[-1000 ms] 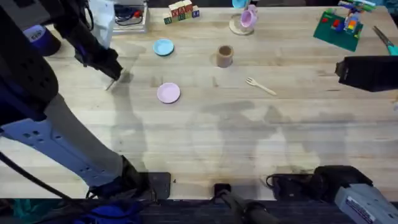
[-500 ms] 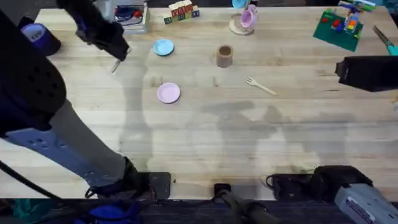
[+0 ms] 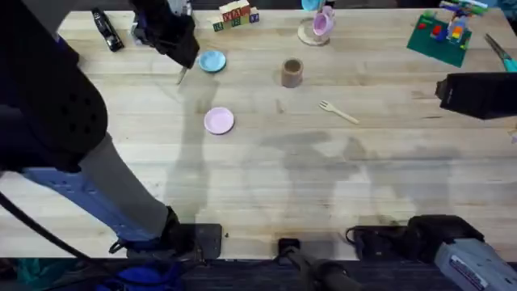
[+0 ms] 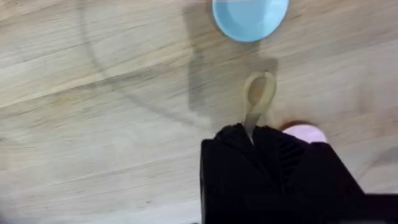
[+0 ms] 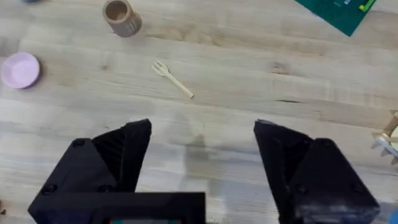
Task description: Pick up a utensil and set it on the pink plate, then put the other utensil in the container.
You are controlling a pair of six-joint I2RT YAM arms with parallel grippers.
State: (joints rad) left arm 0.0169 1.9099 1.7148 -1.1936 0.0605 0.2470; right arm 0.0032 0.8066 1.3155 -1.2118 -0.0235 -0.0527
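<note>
My left gripper [image 3: 184, 66] hangs over the table's far left, shut on the handle of the pale wooden utensil [image 3: 181, 77], just left of a light blue plate [image 3: 212, 61]. In the left wrist view the utensil [image 4: 258, 98] sticks out rounded end first from my gripper [image 4: 252, 132], above bare wood, with the pink plate [image 4: 305, 132] peeking past the fingers. The pink plate [image 3: 219, 121] lies nearer than the gripper and slightly right. Right of centre lies the other utensil, a fork [image 3: 338, 111] [image 5: 173, 78]. The tan container [image 3: 292, 73] [image 5: 122, 17] stands upright behind it. My right gripper [image 3: 446, 93] [image 5: 202, 142] hovers open at the right, holding nothing.
A pink mug [image 3: 322, 24] on a coaster, wooden blocks [image 3: 236, 14] and a green toy board [image 3: 440, 36] line the far edge. A black object [image 3: 105, 31] lies at the far left corner. Bare wood spans the middle and front.
My left arm has carried the utensil to the right and farther back, from left of the pink plate to beside the blue plate. The right arm and the fork have stayed still.
</note>
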